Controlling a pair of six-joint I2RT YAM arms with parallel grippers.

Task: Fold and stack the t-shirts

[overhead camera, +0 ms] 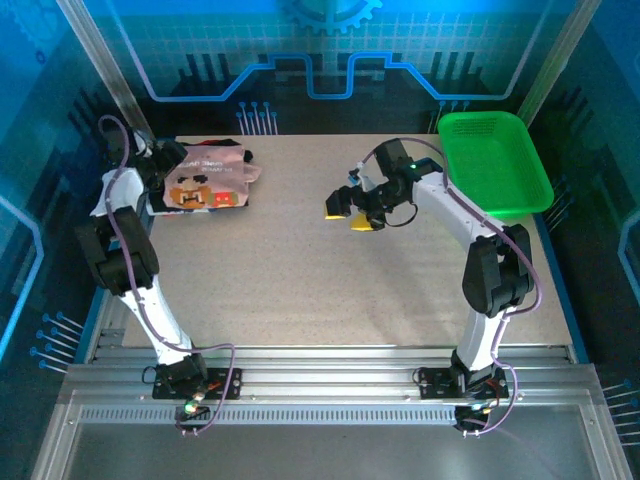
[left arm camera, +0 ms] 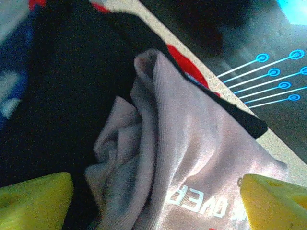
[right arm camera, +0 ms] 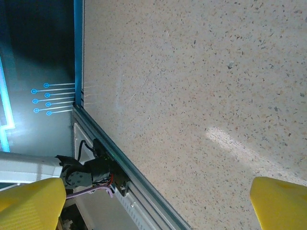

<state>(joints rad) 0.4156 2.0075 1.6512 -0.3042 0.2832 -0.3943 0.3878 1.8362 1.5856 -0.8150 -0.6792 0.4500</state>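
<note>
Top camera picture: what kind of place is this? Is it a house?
Probably a robot lab, not a house. A left arm and a right arm are bolted to metal rails at a speckled table, blue circuit-pattern walls surround it, and a pink t-shirt lies ready.

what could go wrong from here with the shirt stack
The pink t-shirt lies bunched on the black t-shirt; the open left gripper is well above the stack's left edge and might snag a fold when lifting. The stack sits near a corner of the table, so a drag could push it off.
</note>
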